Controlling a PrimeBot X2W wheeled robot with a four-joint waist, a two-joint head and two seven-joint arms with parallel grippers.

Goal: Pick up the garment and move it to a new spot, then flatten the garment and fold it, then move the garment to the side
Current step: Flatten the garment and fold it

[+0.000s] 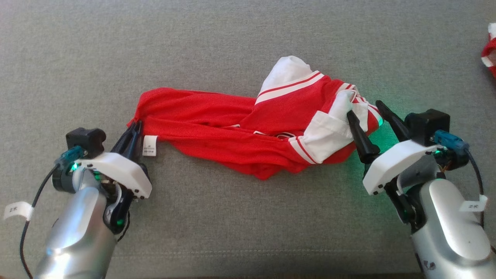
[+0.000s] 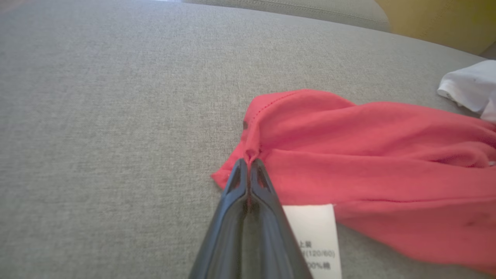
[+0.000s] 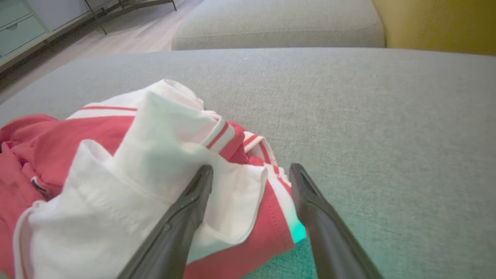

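Note:
The garment [image 1: 248, 131] is a red shirt with white striped sleeves, lying crumpled across the grey cushion. My left gripper [image 1: 133, 126] is shut on its left red edge; the left wrist view has both fingers pinching a fold of the garment [image 2: 348, 155] right at the left gripper [image 2: 248, 162]. A white care label [image 2: 314, 236] lies beside the fingers. My right gripper [image 1: 364, 107] stands open at the garment's right end, one finger over the white sleeve and the other past the striped hem. In the right wrist view the hem of the garment [image 3: 248, 209] lies between the right gripper [image 3: 252, 170] fingers.
Grey cushion [image 1: 232, 46] stretches all around the garment. Another red and white cloth [image 1: 490, 48] pokes in at the far right edge. A second cushion [image 3: 279, 23] and a yellow backrest [image 3: 438, 23] lie beyond, with floor and drawers at the upper left.

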